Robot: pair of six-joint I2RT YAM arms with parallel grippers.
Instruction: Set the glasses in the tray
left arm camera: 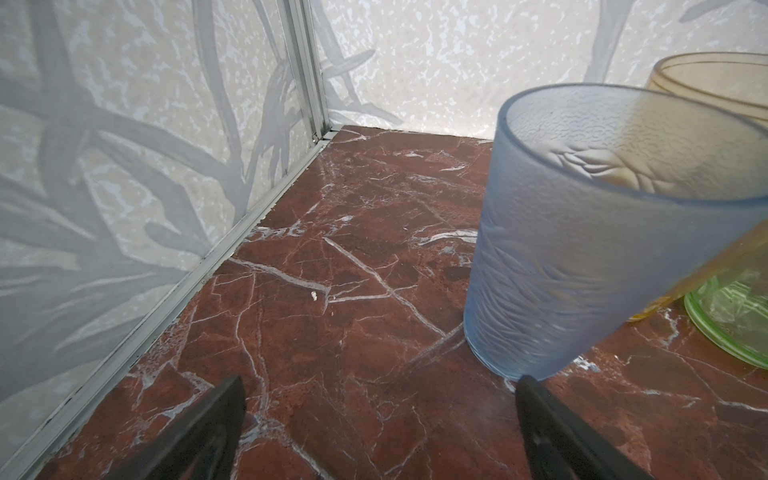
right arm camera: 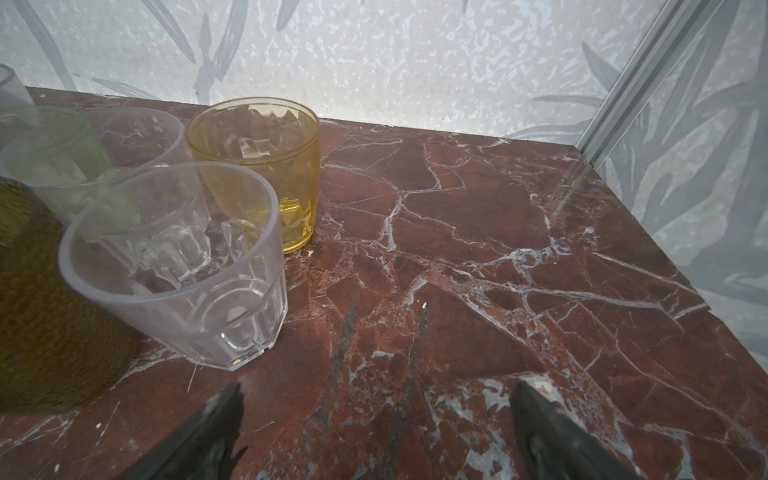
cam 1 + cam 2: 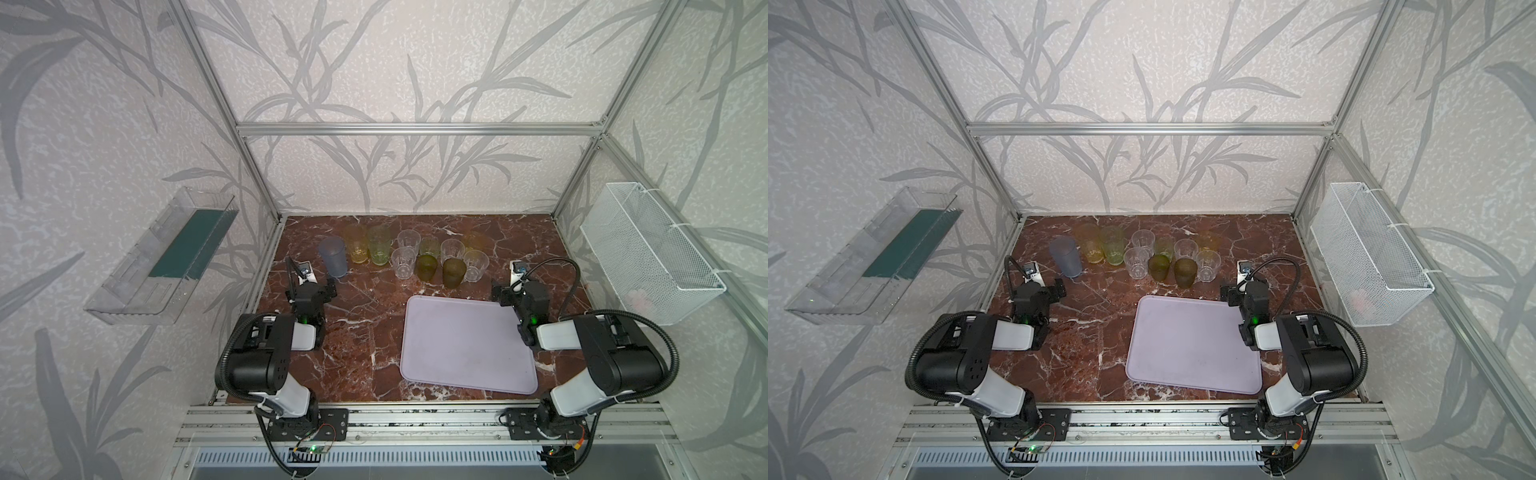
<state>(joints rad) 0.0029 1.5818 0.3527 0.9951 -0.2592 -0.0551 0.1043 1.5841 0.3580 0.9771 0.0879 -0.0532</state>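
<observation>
**A:** Start close in. Is anything in the tray [image 3: 465, 345]?

**B:** Nothing. It lies bare on the near right of the table [image 3: 353, 332], so no part of the job is done.

**A:** And the claws?

**B:** Both are empty. The left claw [image 1: 380, 382] is spread wide over bare marble. The blue glass [image 1: 602, 249] is just ahead of one finger, not between the two. The right claw [image 2: 377, 387] is spread as well, by the tray's far right corner. A clear glass [image 2: 178, 266] stands near it, off to one side.

**A:** Further back?

**B:** The glasses [image 3: 405, 259], eleven by my count, all stand upright in a loose band across the far half of the table, beyond the tray.

**A:** So what's left?

**B:** All of it, I'd judge. Every glass has yet to be picked up and carried over. The blue one looks the likeliest first grab for the left claw, and the clear one for the right.
</observation>
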